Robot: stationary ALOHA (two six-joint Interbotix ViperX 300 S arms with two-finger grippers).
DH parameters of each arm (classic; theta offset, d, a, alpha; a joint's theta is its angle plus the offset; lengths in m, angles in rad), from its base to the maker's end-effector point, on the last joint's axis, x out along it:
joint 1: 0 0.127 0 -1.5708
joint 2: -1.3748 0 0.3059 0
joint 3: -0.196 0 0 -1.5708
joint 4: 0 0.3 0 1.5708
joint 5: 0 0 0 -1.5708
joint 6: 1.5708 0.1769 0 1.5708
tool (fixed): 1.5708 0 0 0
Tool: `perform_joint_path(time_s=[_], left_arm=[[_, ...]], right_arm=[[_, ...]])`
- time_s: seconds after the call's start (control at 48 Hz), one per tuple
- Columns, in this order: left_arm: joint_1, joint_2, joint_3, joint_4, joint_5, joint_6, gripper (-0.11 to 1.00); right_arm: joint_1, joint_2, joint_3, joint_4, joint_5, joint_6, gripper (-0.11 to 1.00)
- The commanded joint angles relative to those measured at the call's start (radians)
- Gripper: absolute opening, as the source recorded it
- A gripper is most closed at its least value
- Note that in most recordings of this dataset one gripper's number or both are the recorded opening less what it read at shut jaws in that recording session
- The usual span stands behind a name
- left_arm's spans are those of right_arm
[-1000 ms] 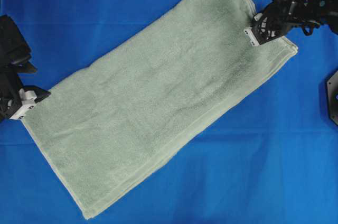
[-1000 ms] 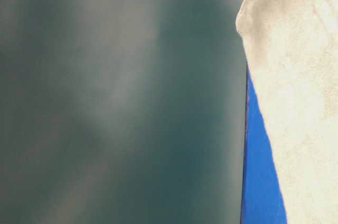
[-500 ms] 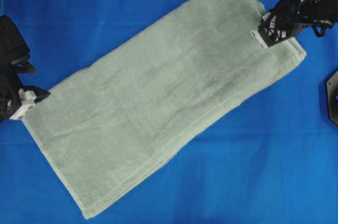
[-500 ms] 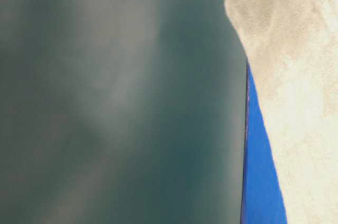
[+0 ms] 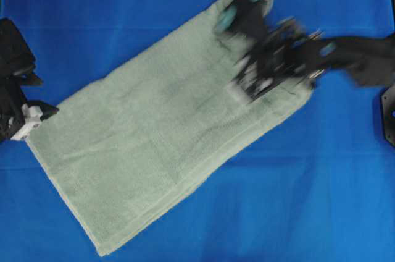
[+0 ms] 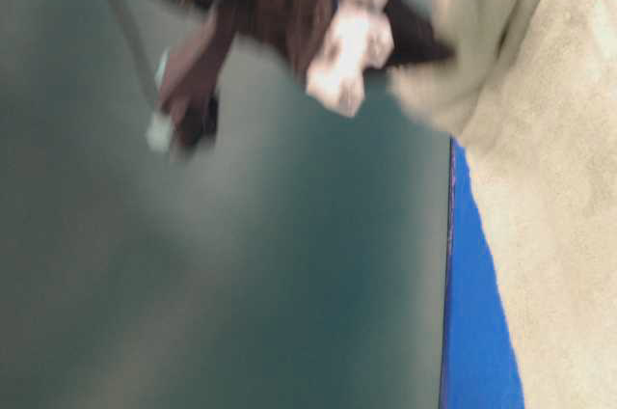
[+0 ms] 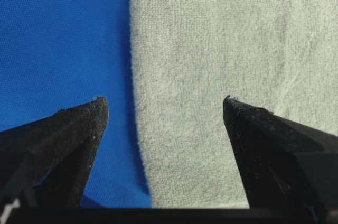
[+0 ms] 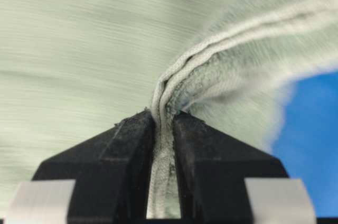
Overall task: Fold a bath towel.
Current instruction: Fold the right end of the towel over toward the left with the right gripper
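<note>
Lying diagonal, bath towel (image 5: 160, 138) edge-lifted

The left gripper (image 7: 165, 109) has two black fingers (image 7: 68, 134) that get thin toward the tips, like wedges. Their skin looks rough and a bit dusty. From above, the same gripper is a black chunky block with a small white part on it.

The right gripper (image 8: 163, 121) has black fingers too, with blocky flat tops and pale grey pads lower down. Its arm (image 5: 364, 58) is black (very blurry from above), with some teal bits near the wrist.
</note>
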Motion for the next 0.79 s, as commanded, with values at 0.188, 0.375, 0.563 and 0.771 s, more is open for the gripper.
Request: perform_joint_path(time_s=[0.188, 0.375, 0.563, 0.771], left_arm=[[0.002, 0.002, -0.021, 0.003, -0.005, 0.011, 0.84], [0.002, 0.002, -0.021, 0.002, -0.005, 0.035, 0.84], [0.002, 0.000, -0.021, 0.002, -0.005, 0.040, 0.84], [0.002, 0.002, -0.020, 0.003, -0.005, 0.048, 0.84]], right_arm=[[0.160, 0.259, -0.391, -0.031, 0.074, -0.005, 0.17], [0.169, 0.321, -0.442, -0.020, 0.095, 0.008, 0.17], [0.160, 0.322, -0.440, -0.018, 0.080, 0.020, 0.17], [0.153, 0.328, -0.439, -0.018, 0.037, 0.025, 0.17]])
